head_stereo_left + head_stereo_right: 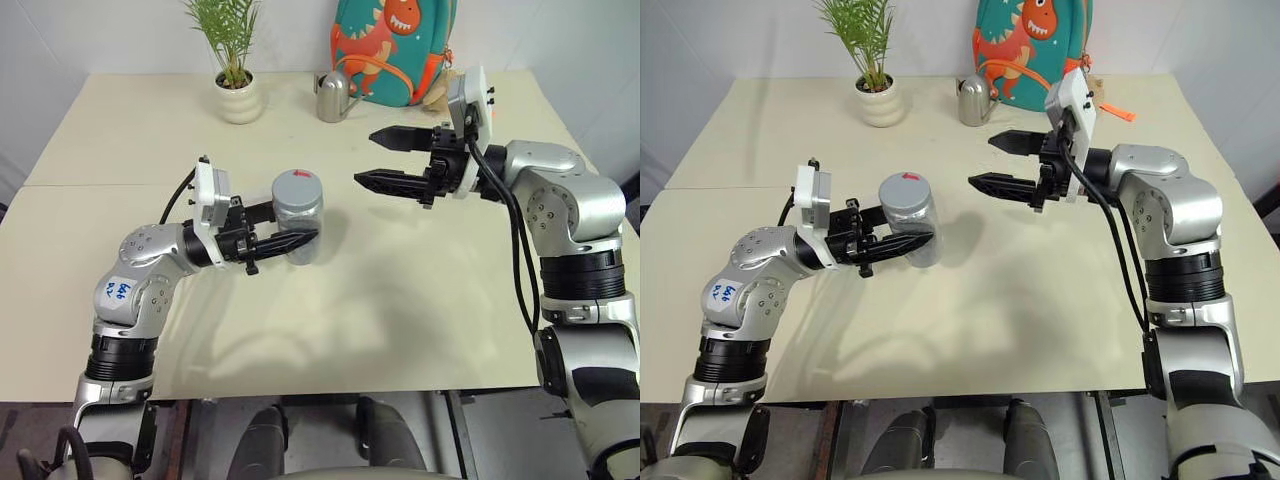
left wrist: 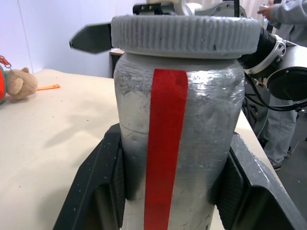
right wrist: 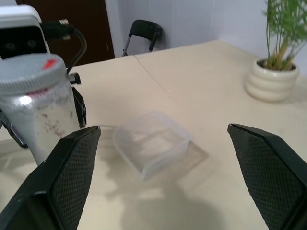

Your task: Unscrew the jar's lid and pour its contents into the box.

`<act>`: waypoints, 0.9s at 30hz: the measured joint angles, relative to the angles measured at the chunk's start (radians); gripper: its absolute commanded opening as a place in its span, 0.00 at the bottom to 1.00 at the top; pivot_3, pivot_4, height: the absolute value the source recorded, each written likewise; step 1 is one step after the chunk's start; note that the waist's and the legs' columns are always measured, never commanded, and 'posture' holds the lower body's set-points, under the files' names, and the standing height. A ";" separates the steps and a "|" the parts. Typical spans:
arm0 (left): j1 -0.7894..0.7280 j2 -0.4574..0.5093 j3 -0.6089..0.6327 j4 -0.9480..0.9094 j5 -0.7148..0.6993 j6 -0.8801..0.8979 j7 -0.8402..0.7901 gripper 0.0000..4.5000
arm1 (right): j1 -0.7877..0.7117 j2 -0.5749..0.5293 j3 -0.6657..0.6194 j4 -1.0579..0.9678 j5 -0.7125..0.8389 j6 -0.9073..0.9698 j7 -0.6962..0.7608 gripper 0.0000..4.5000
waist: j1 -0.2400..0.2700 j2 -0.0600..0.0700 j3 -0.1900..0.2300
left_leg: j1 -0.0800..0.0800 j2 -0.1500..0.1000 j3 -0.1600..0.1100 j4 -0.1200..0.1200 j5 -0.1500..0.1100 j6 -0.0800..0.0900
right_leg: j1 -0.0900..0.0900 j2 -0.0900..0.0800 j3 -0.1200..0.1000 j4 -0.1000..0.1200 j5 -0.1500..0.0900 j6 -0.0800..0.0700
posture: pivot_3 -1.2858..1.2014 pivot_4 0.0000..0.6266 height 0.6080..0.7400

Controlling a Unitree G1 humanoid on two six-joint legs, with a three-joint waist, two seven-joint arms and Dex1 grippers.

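The left claw [image 1: 285, 243] grips the jar [image 1: 298, 222], lid [image 1: 297, 185] on. The right claw [image 1: 392, 160] gapes beside it; a skewed grab could twist the jar loose.

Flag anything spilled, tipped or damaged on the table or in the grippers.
Nothing stands out. The small clear jar with a red tape stripe is upright in the left gripper, its grey ribbed lid still on. The shallow clear plastic box sits flat on the table. The right gripper is open and holds nothing. No spill visible.
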 measured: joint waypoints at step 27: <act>0.000 0.003 -0.002 0.000 0.001 0.005 0.002 0.43 | -0.047 0.176 0.128 -0.239 0.050 0.168 -0.132 0.99 | -0.002 0.000 0.000 | 0.000 0.000 0.000 0.001 0.000 0.001 | 0.000 0.000 0.001 0.002 0.000 0.000 | 0.52 0.24 1.00</act>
